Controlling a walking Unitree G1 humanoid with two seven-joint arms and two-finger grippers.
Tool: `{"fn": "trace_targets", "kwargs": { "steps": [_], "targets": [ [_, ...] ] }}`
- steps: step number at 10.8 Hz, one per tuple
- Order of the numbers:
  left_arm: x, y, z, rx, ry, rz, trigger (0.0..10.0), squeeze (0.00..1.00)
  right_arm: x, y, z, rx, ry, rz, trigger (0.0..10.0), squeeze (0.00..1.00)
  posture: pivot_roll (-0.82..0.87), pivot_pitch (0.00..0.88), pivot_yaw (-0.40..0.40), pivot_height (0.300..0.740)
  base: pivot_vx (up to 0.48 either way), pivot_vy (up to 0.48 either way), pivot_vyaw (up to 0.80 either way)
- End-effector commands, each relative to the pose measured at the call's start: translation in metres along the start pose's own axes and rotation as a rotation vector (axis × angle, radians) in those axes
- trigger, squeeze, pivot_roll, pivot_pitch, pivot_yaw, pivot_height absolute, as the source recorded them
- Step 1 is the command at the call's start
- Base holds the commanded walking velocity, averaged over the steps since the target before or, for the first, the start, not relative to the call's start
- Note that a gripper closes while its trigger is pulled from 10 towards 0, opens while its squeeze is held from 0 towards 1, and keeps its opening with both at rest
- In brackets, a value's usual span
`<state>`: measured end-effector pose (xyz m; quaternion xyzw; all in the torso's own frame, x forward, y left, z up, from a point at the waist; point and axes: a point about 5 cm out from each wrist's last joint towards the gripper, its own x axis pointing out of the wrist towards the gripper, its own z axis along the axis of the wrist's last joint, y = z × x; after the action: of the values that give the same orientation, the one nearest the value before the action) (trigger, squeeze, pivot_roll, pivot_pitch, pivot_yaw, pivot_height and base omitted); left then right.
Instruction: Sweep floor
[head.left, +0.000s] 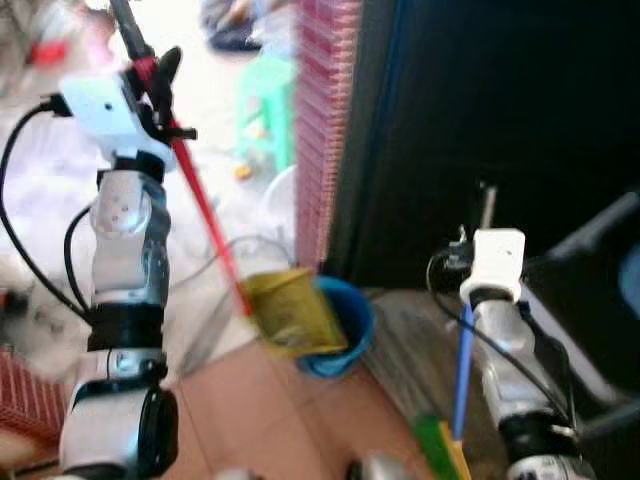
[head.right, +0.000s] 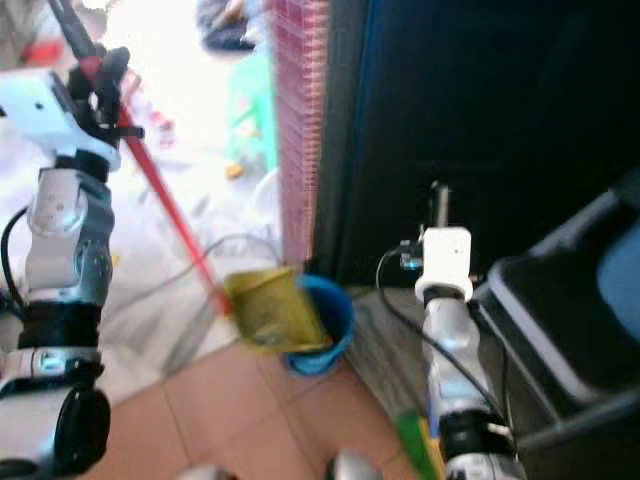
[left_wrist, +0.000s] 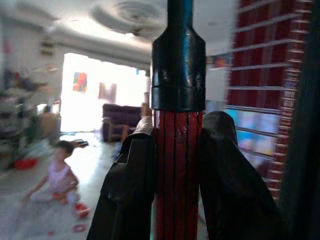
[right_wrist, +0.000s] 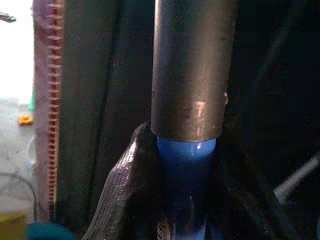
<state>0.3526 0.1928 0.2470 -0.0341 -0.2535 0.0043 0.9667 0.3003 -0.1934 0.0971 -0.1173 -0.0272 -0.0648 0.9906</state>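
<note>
Left gripper (head.left: 160, 75) clamped on red dustpan handle (head.left: 205, 215), up high; fingers (left_wrist: 130, 195) tight on the ribbed red grip just under the black collar. Yellow dustpan (head.left: 290, 312) hangs at the handle's low end, tilted over the rim of the blue bucket (head.left: 350, 335). Right gripper (right_wrist: 187, 165) closed on the blue broom handle (head.left: 463, 375), right below its grey metal sleeve; green-yellow broom head (head.left: 440, 448) low, near the bottom edge of the eye view.

Looks like a dump step: pan over bucket, broom parked. To do it well: keep the pan lip inside the bucket rim, tip further until the back edge is well above the lip, hold steady and let debris slide. No swinging of the long handle, red-tiled pillar (head.left: 322, 130) and dark cabinet sit just beside. Keep broom upright and clear of the bucket.

Bucket contents: can't tell, pan blocks the opening. Pan contents: too blurred to read.

Person sitting on the floor (left_wrist: 60, 177) far back in the room, well apart.
</note>
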Motion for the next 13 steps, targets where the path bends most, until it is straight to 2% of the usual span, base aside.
{"fn": "trace_targets", "kwargs": {
  "steps": [1, 3, 6, 8, 11, 13],
  "targets": [
    [0.003, -0.008, 0.020, 0.023, -0.099, -0.023, 10.0, 0.00, 0.002, 0.005, 0.003, 0.007, -0.009, 0.017, 10.0, 0.00, -0.07, 0.000, -0.001, 0.740, 0.000, 0.000, 0.00],
    [0.006, -0.026, 0.020, 0.086, -0.139, -0.073, 10.0, 0.00, 0.004, 0.008, 0.005, 0.015, -0.007, 0.023, 10.0, 0.00, -0.07, 0.000, 0.001, 0.740, 0.000, 0.000, 0.00],
    [0.009, -0.053, 0.018, 0.078, -0.175, -0.096, 10.0, 0.00, 0.005, 0.013, 0.007, 0.009, -0.014, 0.030, 10.0, 0.00, -0.09, 0.000, 0.012, 0.740, 0.000, 0.000, 0.00],
    [0.010, -0.080, 0.018, 0.073, -0.207, -0.166, 10.0, 0.00, 0.005, 0.012, 0.006, -0.003, -0.009, 0.001, 10.0, 0.00, -0.10, 0.000, 0.018, 0.740, 0.000, 0.000, 0.00],
    [-0.008, -0.130, 0.004, 0.098, -0.237, -0.367, 10.0, 0.00, 0.006, 0.012, 0.007, -0.001, -0.011, -0.006, 10.0, 0.00, -0.10, 0.000, 0.026, 0.740, 0.000, 0.000, 0.00],
    [-0.025, -0.155, -0.006, 0.044, -0.233, -0.498, 10.0, 0.00, 0.004, 0.010, 0.007, -0.002, -0.012, -0.015, 10.0, 0.00, -0.11, 0.000, 0.028, 0.740, 0.000, 0.000, 0.00]
  ]
}}
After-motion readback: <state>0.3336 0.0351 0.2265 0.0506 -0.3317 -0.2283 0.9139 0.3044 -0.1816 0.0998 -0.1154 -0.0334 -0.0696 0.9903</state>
